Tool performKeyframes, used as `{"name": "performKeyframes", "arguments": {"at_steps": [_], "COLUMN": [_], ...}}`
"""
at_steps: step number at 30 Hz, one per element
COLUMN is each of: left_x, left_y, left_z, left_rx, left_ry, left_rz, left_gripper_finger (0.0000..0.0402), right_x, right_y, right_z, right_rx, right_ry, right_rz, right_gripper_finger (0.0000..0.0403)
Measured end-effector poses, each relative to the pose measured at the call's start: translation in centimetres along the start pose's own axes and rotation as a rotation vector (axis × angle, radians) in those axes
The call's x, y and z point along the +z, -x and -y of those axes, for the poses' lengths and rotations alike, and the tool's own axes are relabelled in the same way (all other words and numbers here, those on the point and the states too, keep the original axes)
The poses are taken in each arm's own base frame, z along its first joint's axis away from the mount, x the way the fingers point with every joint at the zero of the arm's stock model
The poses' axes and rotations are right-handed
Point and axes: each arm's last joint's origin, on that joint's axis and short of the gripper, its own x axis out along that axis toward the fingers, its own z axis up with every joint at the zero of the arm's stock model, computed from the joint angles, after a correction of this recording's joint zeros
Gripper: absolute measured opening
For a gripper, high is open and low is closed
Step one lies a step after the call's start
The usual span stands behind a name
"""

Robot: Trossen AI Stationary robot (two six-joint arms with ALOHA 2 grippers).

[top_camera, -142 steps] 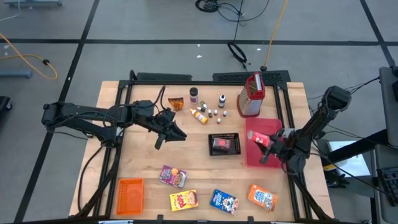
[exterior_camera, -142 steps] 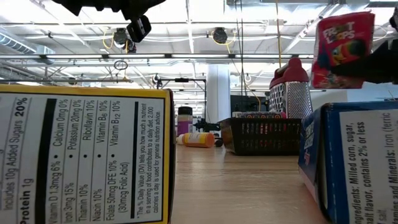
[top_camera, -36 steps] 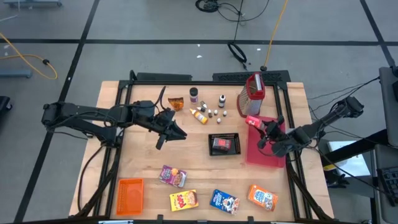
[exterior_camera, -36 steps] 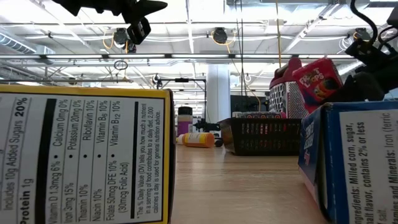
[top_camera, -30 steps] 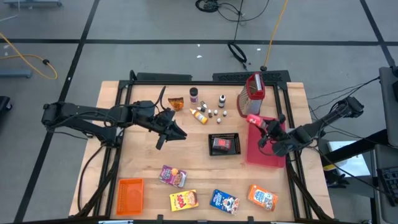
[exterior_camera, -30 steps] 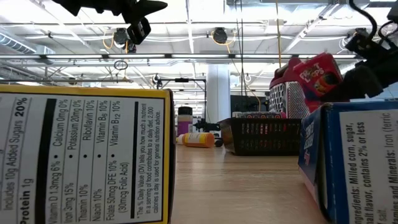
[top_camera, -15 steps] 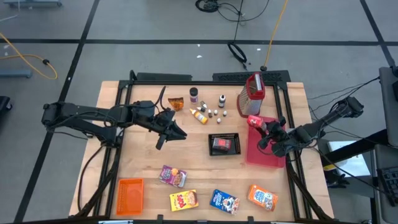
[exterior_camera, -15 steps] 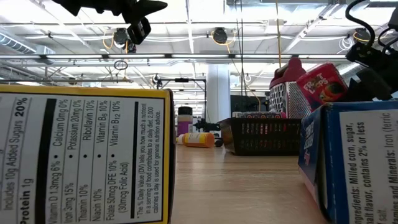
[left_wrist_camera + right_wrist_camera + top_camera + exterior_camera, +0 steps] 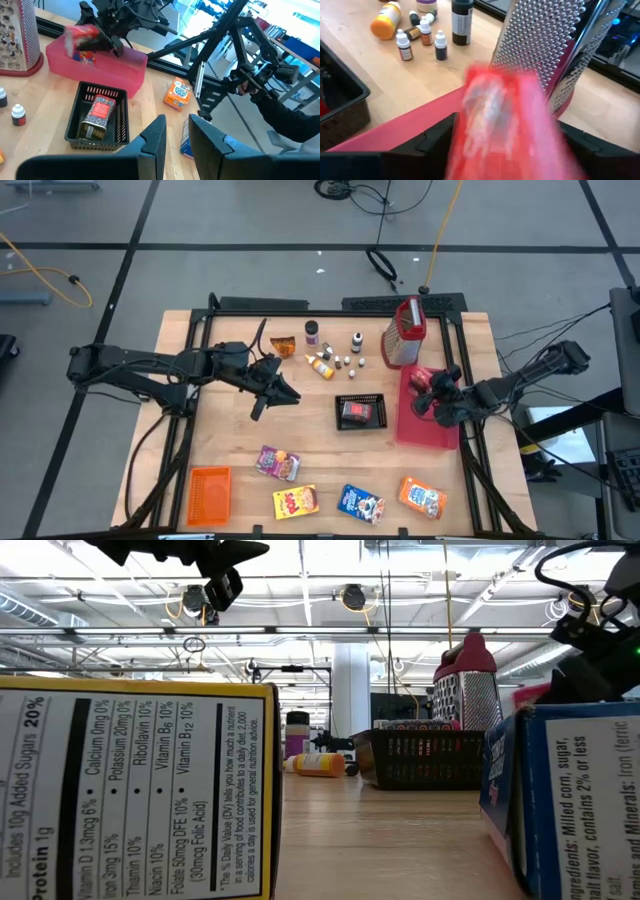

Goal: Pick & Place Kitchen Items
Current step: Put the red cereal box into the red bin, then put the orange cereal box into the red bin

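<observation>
My right gripper (image 9: 430,394) is letting go of a red cereal box (image 9: 414,380) low over the far end of the flat red tray (image 9: 425,430), near the metal grater (image 9: 403,333). The box shows blurred in the right wrist view (image 9: 500,120) and in the left wrist view (image 9: 82,37). In the low view it is almost hidden behind the blue box (image 9: 575,800). My left gripper (image 9: 283,395) hangs open above the table left of the black mesh basket (image 9: 360,411), touching nothing. My right gripper is opening its two fingers around the red cereal box, one on each side of the box (image 9: 470,125). The fingers come slanting down from the table's right side. The box sits tilted over the tray's far end (image 9: 408,376); whether it touches the tray, I cannot tell.
The basket holds a can (image 9: 97,112). Small bottles (image 9: 340,360) and an orange packet (image 9: 284,345) lie toward the far edge. Purple (image 9: 277,463), yellow (image 9: 295,502), blue (image 9: 361,503) and orange (image 9: 421,496) boxes and an orange crate (image 9: 210,495) lie along the near edge.
My right gripper has gone down toward the red tray with the red box. In the low view the box has sunk from beside the grater's top to behind the blue box, tipping as it went. The left arm has kept still.
</observation>
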Motion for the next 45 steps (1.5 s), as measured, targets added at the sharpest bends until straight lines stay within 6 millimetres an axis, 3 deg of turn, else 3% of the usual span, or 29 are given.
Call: {"name": "performKeyframes", "arguments": {"at_steps": [14, 22, 33, 40, 45], "left_x": [0.0, 0.0, 0.0, 0.0, 0.0], "left_y": [0.0, 0.0, 0.0, 0.0, 0.0], "left_z": [0.0, 0.0, 0.0, 0.0, 0.0], "left_rx": [0.000, -0.001, -0.001, -0.001, -0.001], "left_ry": [-0.005, -0.005, -0.004, -0.003, -0.020], "left_rz": [-0.001, -0.002, -0.001, -0.001, -0.003], "left_gripper_finger": [0.0081, 0.0081, 0.0081, 0.0081, 0.0081], "right_x": [1.5, 2.3, 4.2, 6.5, 6.7], "right_y": [0.3, 0.4, 0.8, 1.9, 2.5], "right_z": [-0.6, -1.2, -2.4, -3.6, -4.8], "right_rx": [0.035, 0.073, 0.149, 0.422, 0.641], "right_ry": [0.083, 0.106, 0.142, 0.083, 0.078], "right_rz": [0.048, 0.096, 0.218, 0.348, 0.363], "right_gripper_finger": [0.0258, 0.0230, 0.0158, 0.0142, 0.0141]}}
